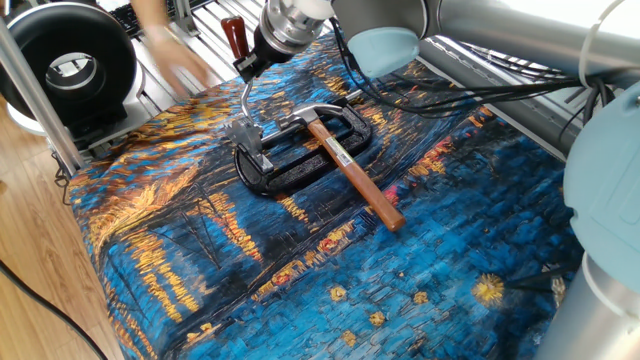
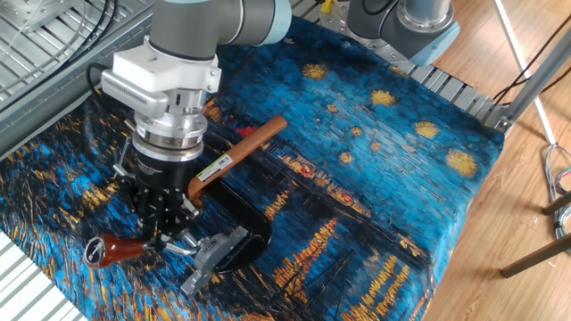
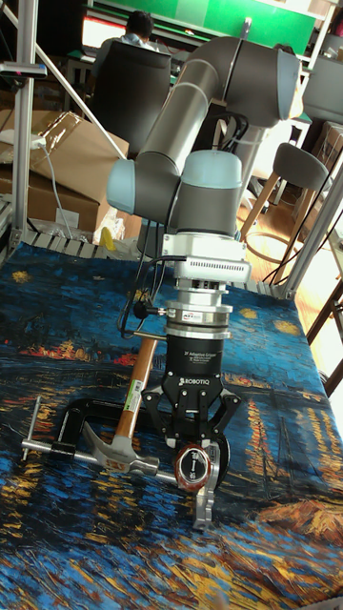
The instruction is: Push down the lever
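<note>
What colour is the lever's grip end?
Dark red, on the lever; clearest in the other fixed view.

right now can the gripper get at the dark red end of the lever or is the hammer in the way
Probably yes. The gripper already sits at the lever, its fingers either side of the dark red end. The hammer lies apart across the black clamp, lower on the cloth, and does not block it.
</note>
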### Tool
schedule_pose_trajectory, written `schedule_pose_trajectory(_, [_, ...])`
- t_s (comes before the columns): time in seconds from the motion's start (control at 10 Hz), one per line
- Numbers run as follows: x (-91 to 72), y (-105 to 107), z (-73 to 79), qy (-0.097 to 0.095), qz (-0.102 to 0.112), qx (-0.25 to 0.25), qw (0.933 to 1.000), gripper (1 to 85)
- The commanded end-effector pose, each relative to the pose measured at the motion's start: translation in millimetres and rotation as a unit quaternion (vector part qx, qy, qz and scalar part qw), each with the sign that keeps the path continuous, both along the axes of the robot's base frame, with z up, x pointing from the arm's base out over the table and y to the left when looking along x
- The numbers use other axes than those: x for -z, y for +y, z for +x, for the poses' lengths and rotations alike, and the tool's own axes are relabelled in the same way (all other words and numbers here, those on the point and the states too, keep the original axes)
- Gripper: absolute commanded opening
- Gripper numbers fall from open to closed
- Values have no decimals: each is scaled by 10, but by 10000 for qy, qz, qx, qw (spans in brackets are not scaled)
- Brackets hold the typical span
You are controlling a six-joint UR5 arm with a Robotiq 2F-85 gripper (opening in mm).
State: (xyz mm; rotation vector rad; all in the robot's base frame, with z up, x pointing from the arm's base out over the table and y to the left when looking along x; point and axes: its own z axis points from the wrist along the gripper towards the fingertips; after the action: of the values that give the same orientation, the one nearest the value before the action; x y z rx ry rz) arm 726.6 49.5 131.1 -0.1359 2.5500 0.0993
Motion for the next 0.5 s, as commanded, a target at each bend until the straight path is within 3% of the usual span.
schedule_pose_trajectory(0.0, [-161, 304, 52, -49, 174, -34, 9998, 263])
schedule_pose_trajectory(0.1, [-204, 437, 97, -81, 315, 23, 9995, 263])
schedule_pose_trajectory(0.2, [-243, 536, 210, -295, 544, -172, 9979, 273])
schedule_pose_trajectory(0.4, [-291, 406, 307, -741, 691, -576, 9932, 327])
